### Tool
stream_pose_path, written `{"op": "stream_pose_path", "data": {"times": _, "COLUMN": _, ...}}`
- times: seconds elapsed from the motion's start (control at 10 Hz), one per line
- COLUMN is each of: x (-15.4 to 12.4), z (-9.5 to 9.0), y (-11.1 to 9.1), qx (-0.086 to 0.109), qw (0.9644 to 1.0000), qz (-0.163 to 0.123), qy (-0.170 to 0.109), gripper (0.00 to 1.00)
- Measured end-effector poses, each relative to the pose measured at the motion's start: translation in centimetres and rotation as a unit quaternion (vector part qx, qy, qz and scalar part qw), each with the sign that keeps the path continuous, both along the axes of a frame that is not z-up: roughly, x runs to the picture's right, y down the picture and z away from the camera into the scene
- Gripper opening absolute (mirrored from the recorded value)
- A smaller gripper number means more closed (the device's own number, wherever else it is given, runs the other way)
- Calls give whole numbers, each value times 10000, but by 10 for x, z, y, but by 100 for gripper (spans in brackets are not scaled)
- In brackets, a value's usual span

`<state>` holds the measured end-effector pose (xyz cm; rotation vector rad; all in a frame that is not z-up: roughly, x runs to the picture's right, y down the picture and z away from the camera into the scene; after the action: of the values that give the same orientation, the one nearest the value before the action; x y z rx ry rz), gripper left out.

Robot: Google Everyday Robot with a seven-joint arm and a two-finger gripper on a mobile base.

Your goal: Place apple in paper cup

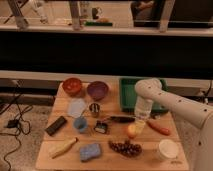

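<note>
The apple, small, round and yellow-orange, lies on the wooden table right of centre. My gripper hangs straight down from the white arm, its tip right over the apple's upper right side. The paper cup, wide and cream-coloured, stands upright near the table's front right corner, well to the right of the apple.
An orange carrot lies just right of the apple; dark grapes lie in front of it. A green tray, purple bowl, red bowl, metal cup, blue cup and blue sponge fill the rest.
</note>
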<state>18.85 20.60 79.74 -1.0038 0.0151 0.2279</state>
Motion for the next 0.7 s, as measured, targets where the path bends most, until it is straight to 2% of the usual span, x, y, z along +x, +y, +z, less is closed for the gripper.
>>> {"op": "stream_pose_path", "data": {"times": 0.2, "x": -3, "z": -16, "y": -13, "qx": 185, "qw": 9998, "qz": 35, "qy": -56, "gripper": 0}}
{"op": "stream_pose_path", "data": {"times": 0.4, "x": -3, "z": -41, "y": -33, "qx": 454, "qw": 9988, "qz": 111, "qy": -149, "gripper": 0}}
{"op": "stream_pose_path", "data": {"times": 0.7, "x": 3, "z": -60, "y": -50, "qx": 797, "qw": 9963, "qz": 256, "qy": -197, "gripper": 0}}
